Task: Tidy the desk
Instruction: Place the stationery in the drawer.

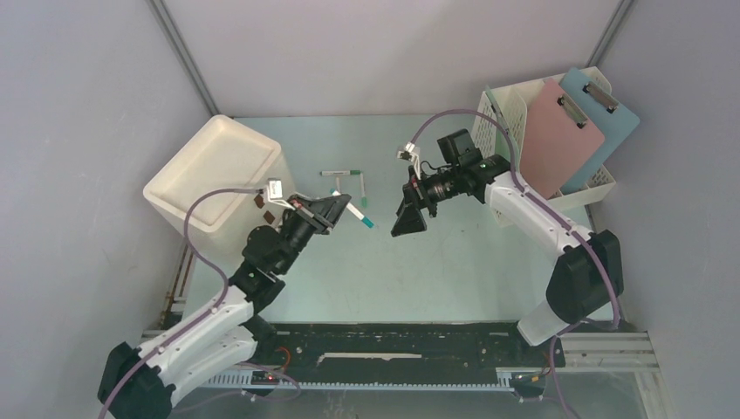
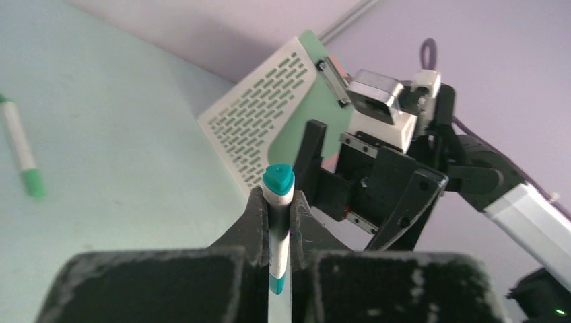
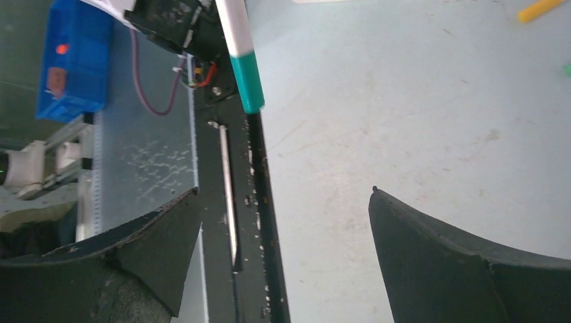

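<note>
Two grippers were seen over the tabletop point(image 1: 436, 271), which was spread beneath both and walled by grey panels. The left gripper point(image 1: 345, 208) was clamped on a teal-capped marker point(image 1: 365, 218) near the white bin point(image 1: 174, 196), with the capped end pointed at the right gripper point(image 1: 408, 218). The right gripper's jaws were held wide apart with nothing between them, and bare tabletop was seen through the gap. Two green-capped markers point(image 1: 342, 173) were lying on the tabletop behind the grippers. Clipboards point(image 1: 558, 140) were stood in the white rack point(image 1: 510, 100) at the far right corner.
</note>
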You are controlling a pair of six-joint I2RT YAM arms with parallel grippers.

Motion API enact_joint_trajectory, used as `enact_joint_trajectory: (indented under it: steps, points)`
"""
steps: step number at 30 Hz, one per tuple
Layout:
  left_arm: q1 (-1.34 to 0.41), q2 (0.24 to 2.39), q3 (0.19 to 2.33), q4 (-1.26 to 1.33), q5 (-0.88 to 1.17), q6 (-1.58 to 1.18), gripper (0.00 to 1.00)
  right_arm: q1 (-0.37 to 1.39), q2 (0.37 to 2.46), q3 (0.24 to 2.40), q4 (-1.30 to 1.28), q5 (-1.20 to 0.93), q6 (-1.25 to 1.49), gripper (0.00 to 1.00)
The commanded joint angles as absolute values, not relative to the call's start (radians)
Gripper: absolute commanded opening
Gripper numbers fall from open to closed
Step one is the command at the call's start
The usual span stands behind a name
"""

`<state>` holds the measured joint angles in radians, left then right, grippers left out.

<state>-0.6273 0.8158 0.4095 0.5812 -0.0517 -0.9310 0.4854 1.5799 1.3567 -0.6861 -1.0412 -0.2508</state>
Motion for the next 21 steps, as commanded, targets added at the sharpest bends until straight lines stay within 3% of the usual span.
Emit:
enact_joint_trajectory:
  steps: [1, 7, 12, 17, 21]
  points:
    - [-0.609, 0.713, 0.456, 0.356, -0.150, -0.764, 0.00, 0.492, 1.500, 1.388, -0.705, -0.919, -0.338, 1.00]
    - [-0.597, 0.633, 0.496, 0.144, -0.210, -0.641, 0.00, 0.481, 1.447, 1.361, -0.664, -0.864, -0.348, 1.00]
    - [-0.594, 0.582, 0.519, 0.020, -0.256, -0.566, 0.00, 0.507, 1.354, 1.300, -0.566, -0.661, -0.391, 1.00]
    - [-0.590, 0.543, 0.546, -0.091, -0.303, -0.499, 0.00, 0.623, 1.268, 1.213, -0.446, -0.305, -0.543, 1.00]
    - [-0.590, 0.512, 0.558, -0.166, -0.343, -0.464, 0.00, 0.802, 1.269, 1.116, -0.284, 0.180, -0.753, 1.00]
